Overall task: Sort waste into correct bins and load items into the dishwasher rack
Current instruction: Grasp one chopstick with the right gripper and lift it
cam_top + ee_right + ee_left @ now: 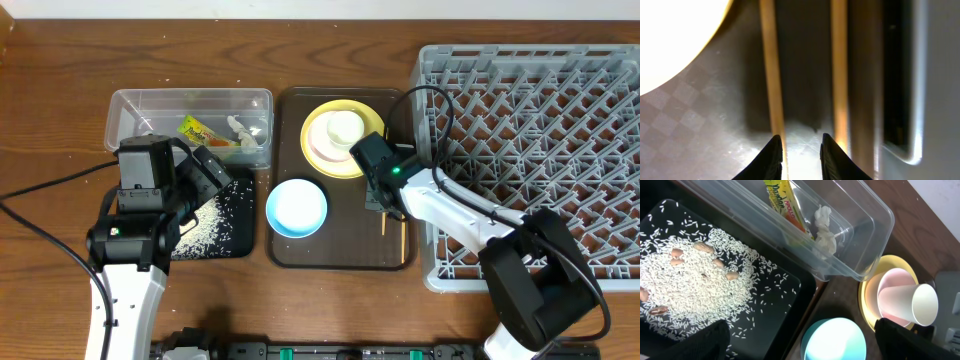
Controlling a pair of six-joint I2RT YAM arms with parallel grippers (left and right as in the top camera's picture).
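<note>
The right wrist view shows the right gripper (800, 145) narrowly parted above two chopsticks (771, 70); the left gripper (805, 341) gapes wide near rice crumbs (695, 280)

Chopsticks (404, 240) mostly beneath right arm (450, 210); rack (540, 110) past overhead's right edge.

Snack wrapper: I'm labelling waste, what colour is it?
Snack wrapper: yellow-green with orange print; clearest in left wrist view.
</note>
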